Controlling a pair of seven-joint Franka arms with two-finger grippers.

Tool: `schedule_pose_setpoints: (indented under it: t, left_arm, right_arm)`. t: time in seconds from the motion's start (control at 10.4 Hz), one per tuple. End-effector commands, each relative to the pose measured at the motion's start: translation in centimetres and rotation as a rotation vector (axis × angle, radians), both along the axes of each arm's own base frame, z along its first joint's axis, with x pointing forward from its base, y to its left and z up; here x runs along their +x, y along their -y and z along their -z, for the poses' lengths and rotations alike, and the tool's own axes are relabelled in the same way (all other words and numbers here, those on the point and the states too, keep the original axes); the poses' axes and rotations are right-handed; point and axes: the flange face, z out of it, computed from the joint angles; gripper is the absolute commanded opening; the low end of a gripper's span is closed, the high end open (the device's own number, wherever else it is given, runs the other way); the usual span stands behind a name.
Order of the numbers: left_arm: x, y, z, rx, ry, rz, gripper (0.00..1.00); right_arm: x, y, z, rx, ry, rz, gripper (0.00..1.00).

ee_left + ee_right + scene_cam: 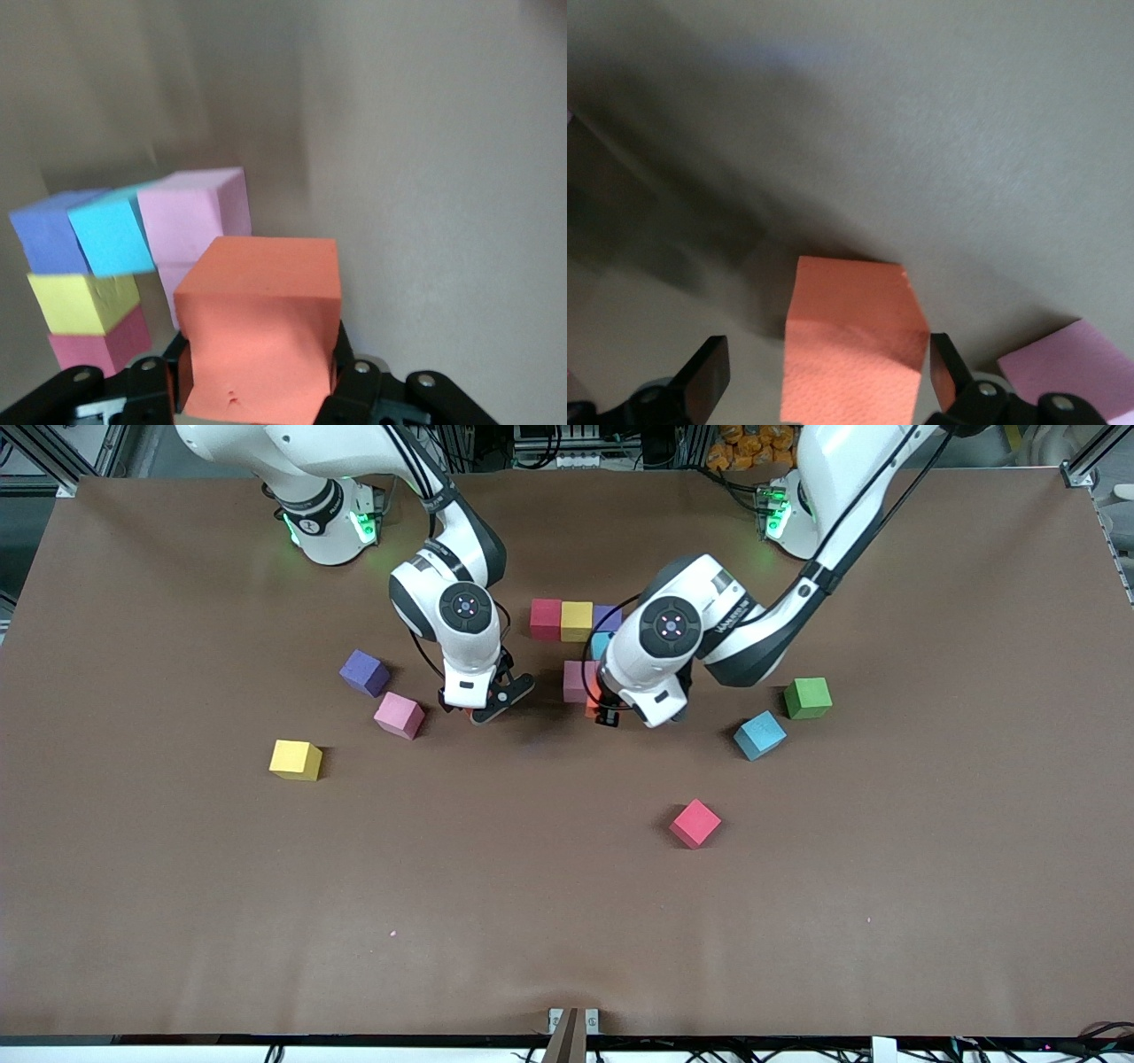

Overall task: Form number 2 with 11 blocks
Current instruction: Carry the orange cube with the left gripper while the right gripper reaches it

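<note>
A started number 2 lies mid-table: a row of red (547, 619), yellow (577, 621) and purple (608, 617) cubes, a light blue cube (602, 644) and two pink cubes (580, 680) nearer the camera. My left gripper (608, 714) is shut on an orange cube (261, 319), held up near those pink cubes (195, 212). My right gripper (826, 372) is open, straddling a second orange cube (850, 345) on the table, beside a loose pink cube (400, 716). Other loose blocks are purple (365, 672), yellow (296, 760), light blue (760, 735) and red (695, 823).
A green cube (807, 697) sits toward the left arm's end, just beside the loose light blue one. The brown table (567, 921) stretches wide and bare toward the camera.
</note>
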Motion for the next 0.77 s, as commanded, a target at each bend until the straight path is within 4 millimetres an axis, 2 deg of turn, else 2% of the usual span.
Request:
schedule_pose_setpoints:
  t: [0.0, 0.1, 0.38, 0.48, 0.57, 0.67]
  left_arm:
    - [-0.8, 1.9, 1.1, -0.031, -0.016, -0.056, 0.26]
    - [-1.9, 3.0, 1.4, -0.028, -0.02, -0.059, 0.26]
    - [-2.3, 3.5, 1.4, -0.027, -0.027, -0.078, 0.26]
    - [-2.5, 3.7, 1.4, -0.024, -0.028, -0.092, 0.26]
    - [-2.5, 3.9, 1.3, -0.03, -0.024, -0.107, 0.26]
    - [-3.1, 4.5, 1.3, -0.033, -0.024, -0.117, 0.26]
  right_arm:
    - [-1.3, 0.7, -0.5, 0.001, 0.008, 0.025, 1.0]
    - [-1.6, 1.0, 0.1, 0.008, 0.013, 0.028, 1.0]
    - [-1.9, 1.6, 1.3, 0.026, 0.028, 0.039, 1.0]
    - [-1.7, 1.6, 1.3, 0.033, 0.034, 0.041, 0.88]
    - [-1.7, 1.6, 1.3, 0.033, 0.034, 0.042, 0.57]
    - [-1.4, 1.8, 1.0, 0.037, 0.039, 0.045, 0.34]
